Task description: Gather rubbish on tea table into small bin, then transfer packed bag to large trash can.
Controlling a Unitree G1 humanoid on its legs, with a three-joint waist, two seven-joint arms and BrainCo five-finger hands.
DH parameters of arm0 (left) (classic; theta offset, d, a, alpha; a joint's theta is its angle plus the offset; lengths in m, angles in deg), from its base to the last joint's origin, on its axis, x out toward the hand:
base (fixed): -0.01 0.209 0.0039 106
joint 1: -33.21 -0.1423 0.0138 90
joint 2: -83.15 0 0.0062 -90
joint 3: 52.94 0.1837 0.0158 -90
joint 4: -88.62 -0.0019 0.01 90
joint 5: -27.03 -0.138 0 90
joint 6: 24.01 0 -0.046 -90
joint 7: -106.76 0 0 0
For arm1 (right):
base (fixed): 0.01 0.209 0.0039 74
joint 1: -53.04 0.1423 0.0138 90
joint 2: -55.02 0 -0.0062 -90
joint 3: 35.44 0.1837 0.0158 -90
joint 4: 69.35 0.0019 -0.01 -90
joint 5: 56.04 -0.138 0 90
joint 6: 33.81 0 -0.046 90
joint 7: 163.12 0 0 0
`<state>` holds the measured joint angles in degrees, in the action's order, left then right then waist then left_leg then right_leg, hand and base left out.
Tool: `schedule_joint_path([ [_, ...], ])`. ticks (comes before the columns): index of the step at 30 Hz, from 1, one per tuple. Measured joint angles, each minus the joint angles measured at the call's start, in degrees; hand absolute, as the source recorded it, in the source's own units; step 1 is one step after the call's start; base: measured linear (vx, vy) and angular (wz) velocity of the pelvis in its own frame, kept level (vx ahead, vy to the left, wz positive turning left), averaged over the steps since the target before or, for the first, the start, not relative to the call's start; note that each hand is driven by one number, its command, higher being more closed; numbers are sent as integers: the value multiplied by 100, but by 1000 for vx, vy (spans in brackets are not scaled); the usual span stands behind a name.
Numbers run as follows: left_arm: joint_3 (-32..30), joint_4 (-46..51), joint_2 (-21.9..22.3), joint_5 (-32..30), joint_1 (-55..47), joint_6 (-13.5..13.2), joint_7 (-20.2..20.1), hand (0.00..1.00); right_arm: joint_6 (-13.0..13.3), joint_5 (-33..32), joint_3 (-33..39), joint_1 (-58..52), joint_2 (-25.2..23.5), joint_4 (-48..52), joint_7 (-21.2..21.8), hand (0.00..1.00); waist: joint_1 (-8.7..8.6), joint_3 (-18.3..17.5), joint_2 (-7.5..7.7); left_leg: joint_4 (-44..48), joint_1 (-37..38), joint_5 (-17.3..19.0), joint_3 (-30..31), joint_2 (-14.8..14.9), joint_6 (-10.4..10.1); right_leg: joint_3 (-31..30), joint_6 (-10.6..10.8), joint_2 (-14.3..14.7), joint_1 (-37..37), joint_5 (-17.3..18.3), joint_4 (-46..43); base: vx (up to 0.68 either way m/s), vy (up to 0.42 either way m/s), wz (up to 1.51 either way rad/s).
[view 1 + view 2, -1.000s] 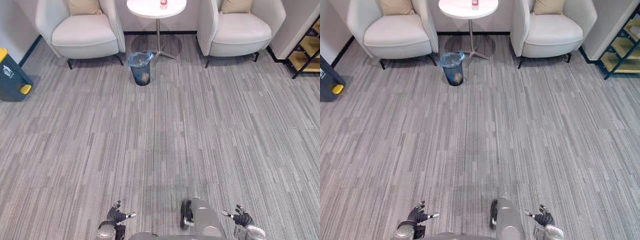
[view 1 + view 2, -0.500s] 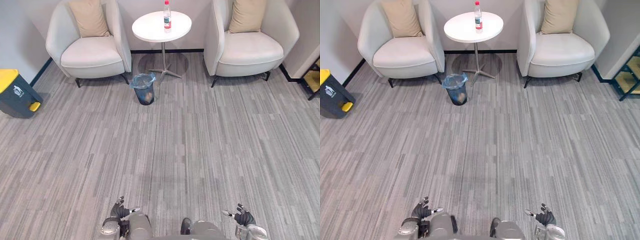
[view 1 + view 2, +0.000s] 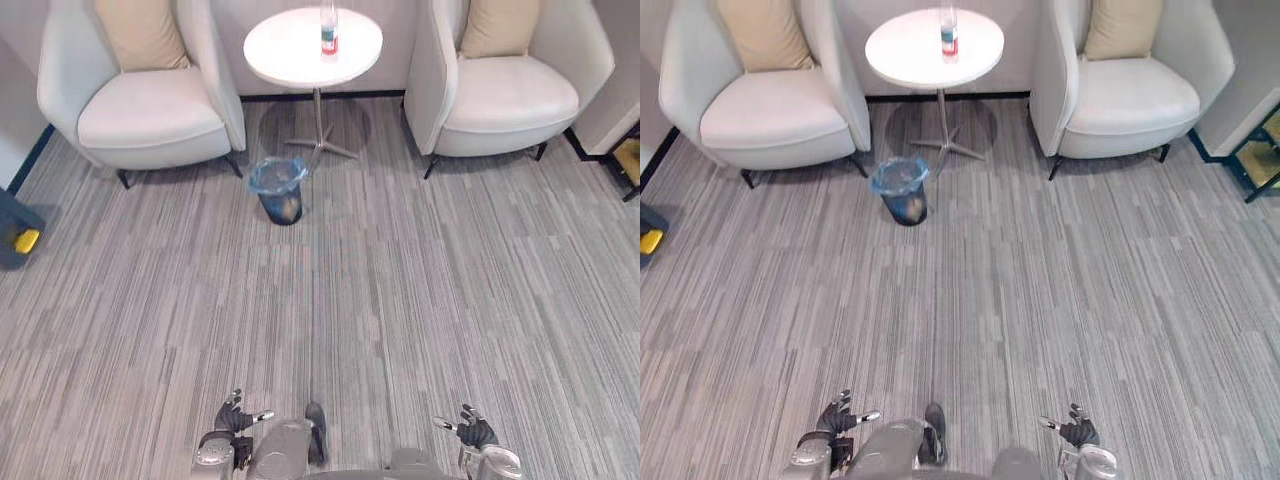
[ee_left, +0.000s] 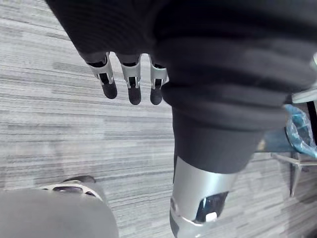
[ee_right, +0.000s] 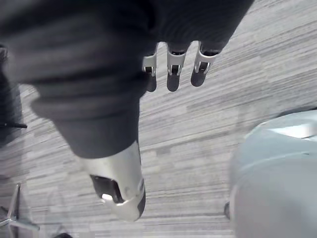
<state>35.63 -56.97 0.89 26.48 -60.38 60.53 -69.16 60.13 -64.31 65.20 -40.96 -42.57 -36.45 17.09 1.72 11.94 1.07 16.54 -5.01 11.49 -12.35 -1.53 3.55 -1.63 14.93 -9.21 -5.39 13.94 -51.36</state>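
Left eye view: the approach step, I judge. A bottle (image 3: 328, 30) stands on the round table (image 3: 285, 50) at top centre, with the small bin (image 3: 279, 190) on the floor just below.

Left wrist view: left robot hand (image 4: 130, 84) spread, empty.

Right wrist view: right robot hand (image 5: 172, 74) likewise.

Next, walk closer to reach the bottle.

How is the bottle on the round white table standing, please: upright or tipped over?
Upright: the bottle stands on its base on the round table, its neck above its label.
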Motion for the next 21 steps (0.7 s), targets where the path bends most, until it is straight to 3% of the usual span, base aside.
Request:
schedule_joint_path([
  [2, 93, -55, -2, 0, -10, 11, 12, 0, 0, 7, -1, 4, -2, -6, -1, 0, -102, 11, -46, -245, 489, 74, 81, -16, 52, 485, -499, -59, -418, 257, -428, 443, 19, 22],
  [3, 112, -59, 21, 0, -2, 11, 12, 0, 0, 38, 1, 13, 7, -5, -2, 0, -144, 20, -103, -456, 799, 72, 129, 38, 50, 891, -831, -47, -647, 432, -162, 530, -39, 27],
  [4, 124, -58, 43, 0, 11, 11, 8, 0, 3, 83, 0, 25, 13, -3, 0, 0, -157, 27, -167, -550, 998, 72, 141, 157, 49, 1193, -1025, 57, -903, 525, 349, 523, -87, 15],
  [6, 114, -54, 45, 0, 22, 8, 10, 0, 4, 119, -1, 33, 18, -1, -1, 0, -210, 56, -237, -579, 1175, 74, 170, 332, 45, 1369, -1154, 233, -1172, 471, 1193, 436, -128, 21],
  [7, 107, -57, 31, -2, 7, 8, 11, 0, 3, 120, -1, 30, 30, 0, -1, 0, -276, 74, -268, -626, 1345, 105, 238, 446, -20, 1387, -1222, 336, -1313, 218, 1966, 457, -190, 40],
  [8, 105, -57, -1, -8, -25, 4, 9, 0, 2, 120, -2, -18, 42, 0, -1, 0, -312, 32, -187, -672, 1521, 179, 286, 461, -237, 1271, -1197, 405, -1324, -360, 2873, 564, -245, 53],
  [9, 102, -79, -47, -10, -59, 4, 5, 0, 9, 119, 7, -194, 66, -17, -2, 0, -333, -21, -41, -649, 1704, 378, 379, 393, -587, 1060, -1304, 380, -1319, -1653, 3168, 504, -236, 39],
  [10, 74, -157, 35, -9, -36, 17, 9, 0, 4, 119, 15, -193, 162, -77, -3, 0, -335, -14, -161, -648, 1816, 472, 457, 527, -721, 1088, -1542, 447, -1361, -1479, 2856, 405, -186, 19],
  [13, 69, -185, 109, -16, 0, 4, -13, 0, 9, 117, 65, -167, 263, -42, 3, 0, -363, -120, -349, -84, 1622, 395, 579, 846, -893, 1251, -1696, 632, -1330, -967, 2641, 438, -250, 10],
  [15, -70, -153, 174, -17, 72, 0, -22, 0, 7, 98, 203, -224, 265, -57, -1, 0, -406, -73, -441, 1476, 1041, 51, 799, 1177, -1465, 1442, -1813, 829, -738, -806, 3012, 450, -287, 32],
  [16, -138, -107, 199, -17, 57, 0, -22, 0, 0, 89, 211, -269, 267, -32, -1, 0, -392, -66, -429, 2021, 863, 17, 811, 1293, -1526, 1453, -1849, 876, -546, -743, 3116, 375, -202, 19],
  [18, -179, 55, 222, -16, -33, 2, -22, 0, 11, -25, 249, -386, 249, 117, -4, 0, -321, -21, -372, 3563, 193, 190, 504, 1625, -1267, 1539, -1930, 989, 242, -640, 3536, 539, -114, -8],
  [19, -153, 227, 283, -7, -33, -4, -12, 0, 20, -78, 438, -322, 208, 202, -7, 0, -75, -2, -333, 1184, -773, 283, 1, 1078, -985, 1326, -1743, 831, 914, -547, 4146, 792, 59, -39],
  [20, -137, 225, 295, -8, -71, -5, -14, 0, 18, -78, 437, -325, 273, 202, -5, 0, -77, -48, -477, 390, -764, -744, -5, 956, -717, 1240, -1565, 923, 994, -440, 4136, 745, 142, -48],
  [21, -134, 220, 297, -9, -100, -4, -16, 0, 19, -77, 438, -321, 311, 198, -5, 0, -80, -59, -586, 280, -767, -1017, 36, 972, -556, 1211, -1513, 1007, 1036, -398, 4136, 401, 198, -4],
])
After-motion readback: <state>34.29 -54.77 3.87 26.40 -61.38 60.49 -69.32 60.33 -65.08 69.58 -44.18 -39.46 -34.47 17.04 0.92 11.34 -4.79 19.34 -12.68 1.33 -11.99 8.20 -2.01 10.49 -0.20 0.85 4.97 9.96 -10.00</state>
